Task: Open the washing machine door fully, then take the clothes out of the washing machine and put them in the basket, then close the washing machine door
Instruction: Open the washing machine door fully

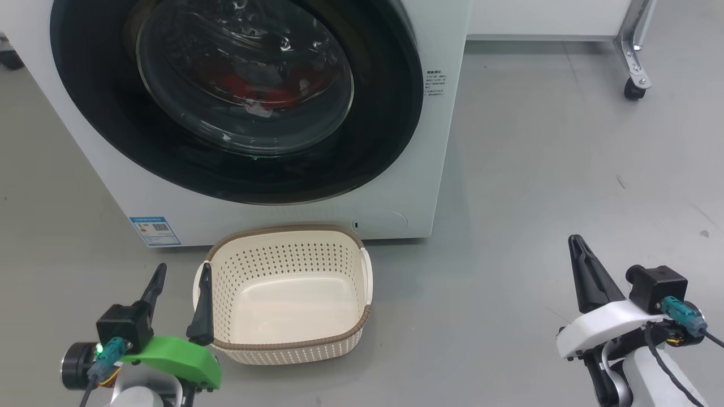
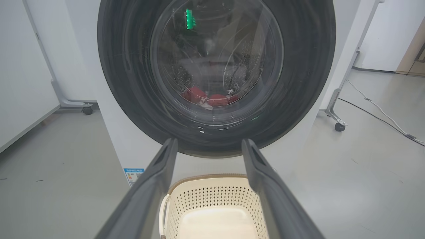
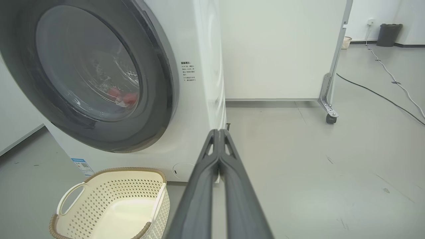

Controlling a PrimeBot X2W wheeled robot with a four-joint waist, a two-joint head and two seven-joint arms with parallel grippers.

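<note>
My dark left fingers [image 1: 201,305] stand spread, empty, by the empty cream perforated plastic basket [image 1: 285,229]; my right fingers [image 1: 588,280] are pinched together on nothing. The big white washing machine's [image 1: 283,217] round black-rimmed glass door [image 1: 85,102] is closed, red clothes [image 1: 249,85] inside: every step remains, I judge.

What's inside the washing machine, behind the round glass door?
Through the closed black-rimmed round glass door, crumpled red clothes with a white patch lie low in the shiny steel drum. The black rim and glare hide the rest.
</note>
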